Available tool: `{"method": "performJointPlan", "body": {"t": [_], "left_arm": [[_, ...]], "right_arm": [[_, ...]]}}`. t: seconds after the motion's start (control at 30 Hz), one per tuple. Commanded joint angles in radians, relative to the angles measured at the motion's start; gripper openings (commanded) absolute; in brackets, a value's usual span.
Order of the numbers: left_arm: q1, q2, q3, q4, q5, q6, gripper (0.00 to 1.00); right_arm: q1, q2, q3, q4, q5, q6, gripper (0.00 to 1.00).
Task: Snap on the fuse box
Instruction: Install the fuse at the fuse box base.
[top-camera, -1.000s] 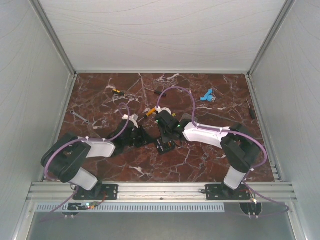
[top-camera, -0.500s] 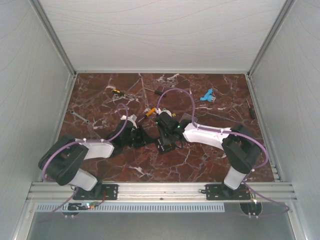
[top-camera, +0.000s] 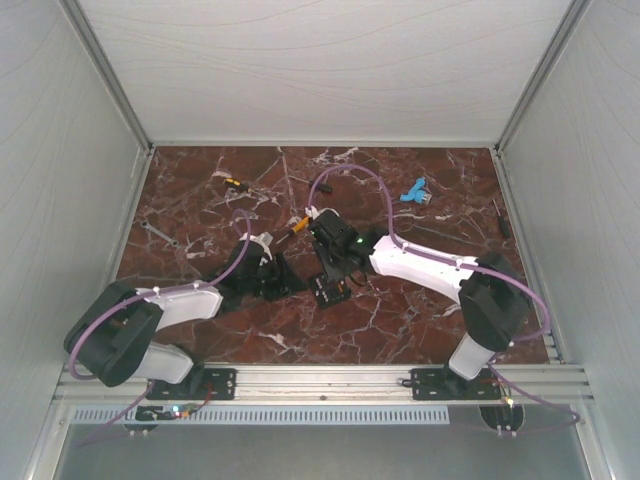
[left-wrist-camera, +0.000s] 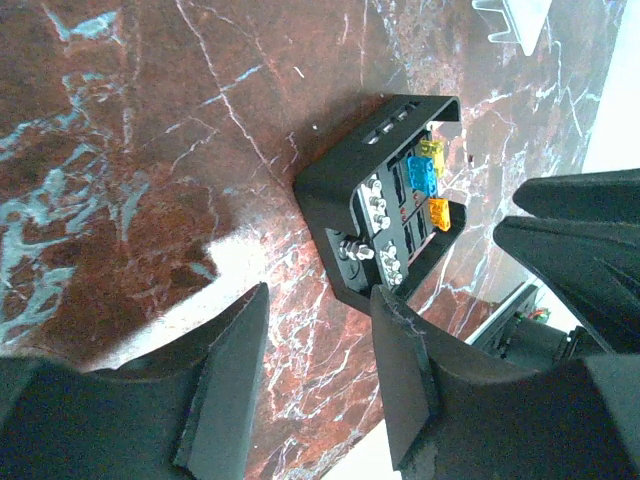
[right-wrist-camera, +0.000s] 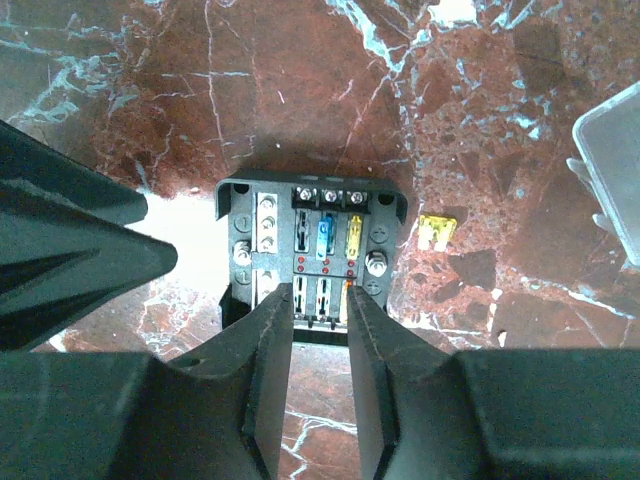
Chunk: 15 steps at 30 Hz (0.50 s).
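Observation:
The fuse box (top-camera: 327, 291) is a small black square box lying open-side up on the marble, with blue, yellow and orange fuses inside. It shows in the left wrist view (left-wrist-camera: 385, 210) and the right wrist view (right-wrist-camera: 310, 240). My right gripper (top-camera: 334, 272) hovers over its near edge. In the right wrist view (right-wrist-camera: 320, 345) the jaws stand a narrow gap apart with nothing between them. My left gripper (top-camera: 287, 277) sits just left of the box. In the left wrist view (left-wrist-camera: 315, 385) it is open and empty, its right fingertip (left-wrist-camera: 405, 360) close to the box's corner.
A clear plastic lid (right-wrist-camera: 612, 165) lies right of the box, its corner showing in the left wrist view (left-wrist-camera: 512, 18). A loose yellow fuse (right-wrist-camera: 437, 231) lies beside the box. A blue part (top-camera: 413, 192), small tools (top-camera: 235, 184) and a wrench (top-camera: 158, 234) lie farther back.
My right gripper has moved slightly to the left over the fuse box. My left arm's elbow has swung out to the left while its gripper stayed beside the box.

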Motion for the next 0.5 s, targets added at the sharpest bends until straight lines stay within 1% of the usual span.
{"method": "performJointPlan", "body": {"t": [0.0, 0.13, 0.47], "left_arm": [[-0.005, -0.016, 0.020, 0.010, 0.055, -0.016, 0.46], [-0.013, 0.007, 0.021, 0.034, 0.075, -0.030, 0.47], [-0.015, 0.072, 0.035, 0.079, 0.074, -0.033, 0.47]], "right_arm": [[-0.006, 0.062, 0.073, -0.099, -0.004, -0.073, 0.24], [-0.006, 0.105, 0.107, -0.118, -0.006, -0.086, 0.23], [-0.006, 0.159, 0.151, -0.109, -0.015, -0.096, 0.20]]}}
